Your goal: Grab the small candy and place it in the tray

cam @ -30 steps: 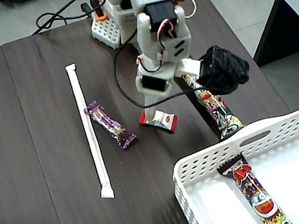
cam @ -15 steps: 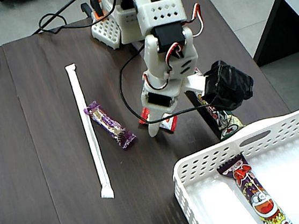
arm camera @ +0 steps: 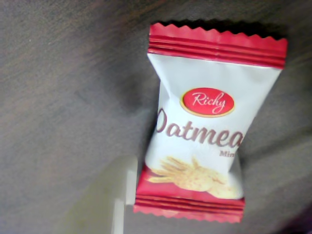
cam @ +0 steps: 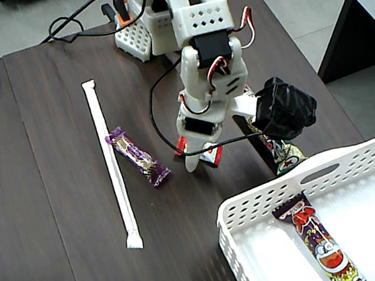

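— Dark wooden table (cam: 58, 196), arm in the upper middle of the fixed view. Where's the small candy (arm camera: 204, 122)?

— Under the claw (cam: 200, 158), mid-frame; its red ends peek out either side. It fills the wrist view, with one pale fingertip (arm camera: 105, 195) at its lower left.

— Clamped?

— Cannot tell.

— The tray (cam: 262, 203)?

— Lower right, holding a cartoon snack stick (cam: 321, 244).
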